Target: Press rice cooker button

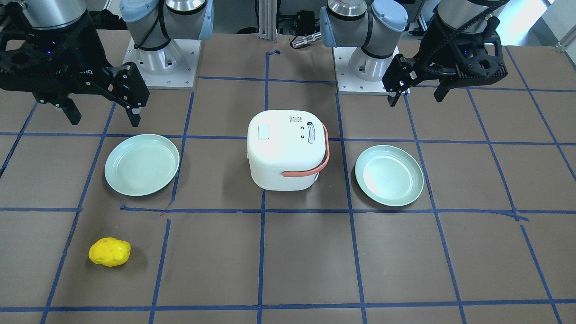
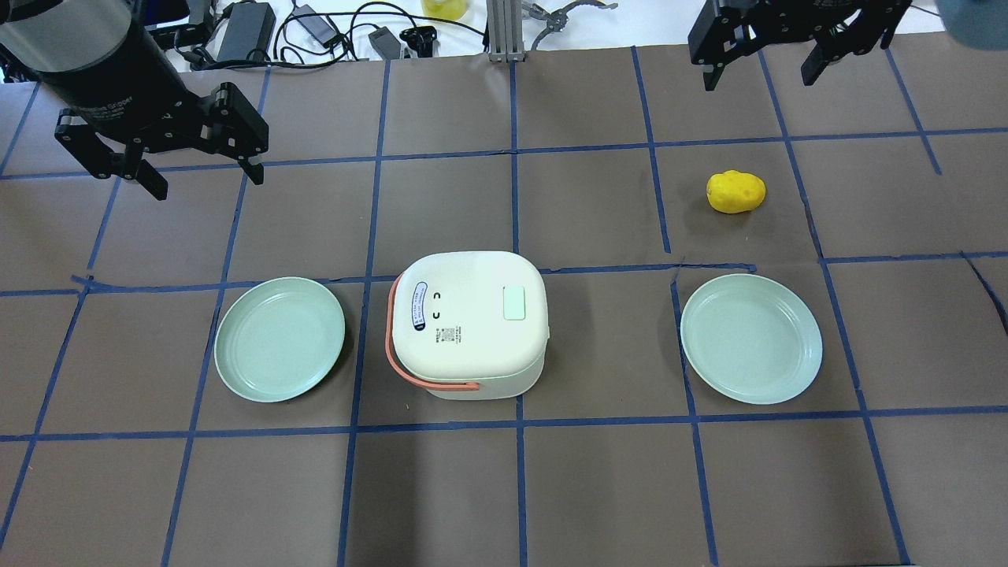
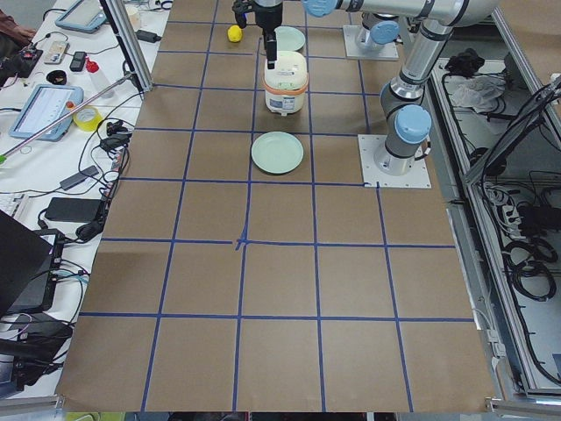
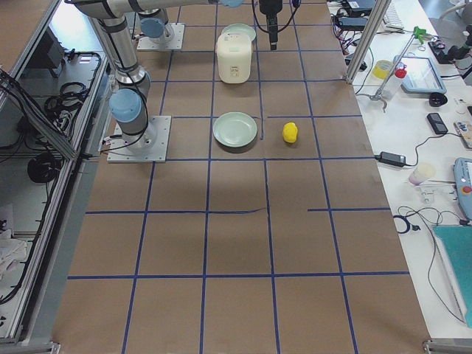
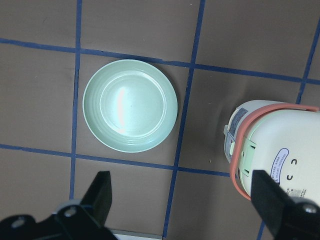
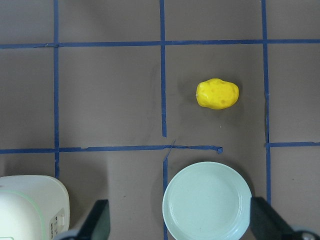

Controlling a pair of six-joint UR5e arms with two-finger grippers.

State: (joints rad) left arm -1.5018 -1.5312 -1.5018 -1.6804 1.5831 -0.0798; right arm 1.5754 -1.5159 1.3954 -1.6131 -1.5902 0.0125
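Observation:
The white rice cooker (image 2: 468, 323) with an orange handle stands closed in the middle of the table; it also shows in the front view (image 1: 288, 148). A pale green rectangular button (image 2: 514, 303) sits on its lid, toward the robot's right. My left gripper (image 2: 206, 181) hangs open and empty above the table, far left of the cooker. In the left wrist view the cooker (image 5: 272, 145) shows at the right edge. My right gripper (image 2: 760, 79) is open and empty, high at the far right. In the right wrist view the cooker (image 6: 30, 205) shows at the bottom left corner.
A pale green plate (image 2: 279, 339) lies left of the cooker and another (image 2: 750, 339) lies to its right. A yellow lumpy fruit (image 2: 736, 191) sits beyond the right plate. Cables and chargers (image 2: 315, 27) lie past the table's far edge.

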